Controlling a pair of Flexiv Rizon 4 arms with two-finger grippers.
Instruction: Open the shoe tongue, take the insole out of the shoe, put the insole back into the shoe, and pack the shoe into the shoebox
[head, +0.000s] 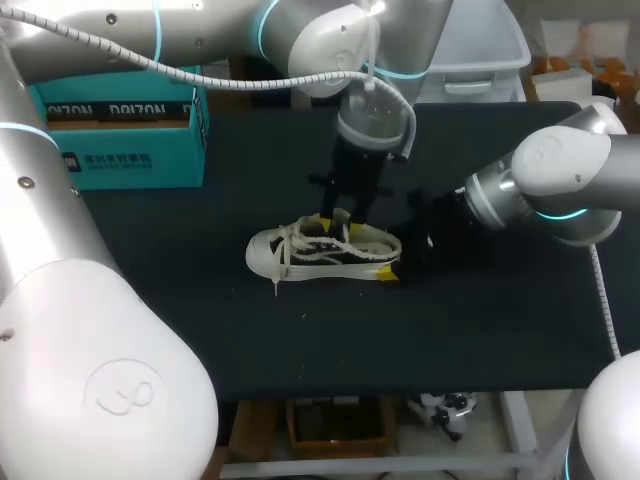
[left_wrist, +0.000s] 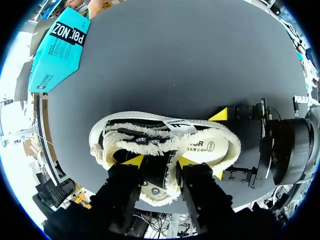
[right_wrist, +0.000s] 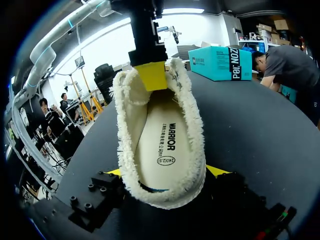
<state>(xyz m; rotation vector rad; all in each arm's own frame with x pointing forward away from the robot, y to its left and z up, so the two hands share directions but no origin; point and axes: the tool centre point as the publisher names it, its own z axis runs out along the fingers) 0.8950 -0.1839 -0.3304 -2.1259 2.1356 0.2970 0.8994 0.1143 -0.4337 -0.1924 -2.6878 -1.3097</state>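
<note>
A cream and black canvas shoe (head: 320, 250) lies in the middle of the black table, toe to the left. Its cream insole (right_wrist: 162, 145) sits inside. My left gripper (left_wrist: 160, 161) comes down from above and is closing on the black, frayed-edged tongue (left_wrist: 159, 172), one yellow tip on each side. My right gripper (right_wrist: 165, 172) is at the heel (left_wrist: 227, 150), its yellow tips pressed against both sides of it. The teal shoebox (head: 120, 140) stands open at the back left, away from both grippers.
The black table top (head: 480, 330) has free room in front of the shoe and to its right. A clear plastic bin (head: 470, 60) stands at the table's back edge, behind my left arm.
</note>
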